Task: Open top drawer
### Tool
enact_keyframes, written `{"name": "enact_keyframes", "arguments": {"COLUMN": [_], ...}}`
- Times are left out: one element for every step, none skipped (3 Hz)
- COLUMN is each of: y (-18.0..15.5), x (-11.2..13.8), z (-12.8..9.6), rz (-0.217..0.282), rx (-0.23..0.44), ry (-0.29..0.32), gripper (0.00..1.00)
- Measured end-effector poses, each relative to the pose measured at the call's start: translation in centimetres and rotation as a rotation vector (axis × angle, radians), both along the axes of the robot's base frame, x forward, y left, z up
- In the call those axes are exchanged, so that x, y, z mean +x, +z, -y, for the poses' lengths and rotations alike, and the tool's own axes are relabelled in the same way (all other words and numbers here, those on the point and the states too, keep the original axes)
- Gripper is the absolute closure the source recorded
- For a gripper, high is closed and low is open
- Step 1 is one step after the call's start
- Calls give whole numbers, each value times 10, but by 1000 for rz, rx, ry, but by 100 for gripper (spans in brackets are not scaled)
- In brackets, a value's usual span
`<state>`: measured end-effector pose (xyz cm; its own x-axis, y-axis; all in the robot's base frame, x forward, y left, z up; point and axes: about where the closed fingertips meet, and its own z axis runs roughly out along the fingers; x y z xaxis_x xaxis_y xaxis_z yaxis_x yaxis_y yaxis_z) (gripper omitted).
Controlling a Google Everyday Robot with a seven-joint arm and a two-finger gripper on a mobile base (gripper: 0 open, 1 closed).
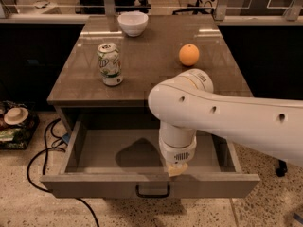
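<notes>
The top drawer (94, 186) stands pulled far out from under the brown table top, its plain grey tray interior showing. Its small black loop handle (153, 191) sits at the centre of the front panel. My gripper (175, 170) hangs from the white arm just behind the drawer's front edge, slightly right of the handle and above it, at the inner rim. The wrist hides most of it. The lower drawer is out of view beneath the open drawer.
On the table top (156, 74) stand a green-and-white soda can (110, 64), an orange (189, 55) and a white bowl (132, 22). Black cables (38, 160) lie on the floor at the left beside a box of clutter (14, 124). A glass partition runs behind the table.
</notes>
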<state>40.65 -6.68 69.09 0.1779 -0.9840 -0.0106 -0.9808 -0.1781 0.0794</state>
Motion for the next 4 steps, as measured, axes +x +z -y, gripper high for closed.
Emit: {"name": "enact_keyframes", "arguments": {"y": [1,-5,-3,3], "x": [-18,-31,-37,-51], "z": [-7,-14,-18,-24], "rz": [-37,-79,-94,-122], "rx": [-5,-1,-15,-55], "ry": [-7,4,21,63], "gripper": [100,100,100,100]}}
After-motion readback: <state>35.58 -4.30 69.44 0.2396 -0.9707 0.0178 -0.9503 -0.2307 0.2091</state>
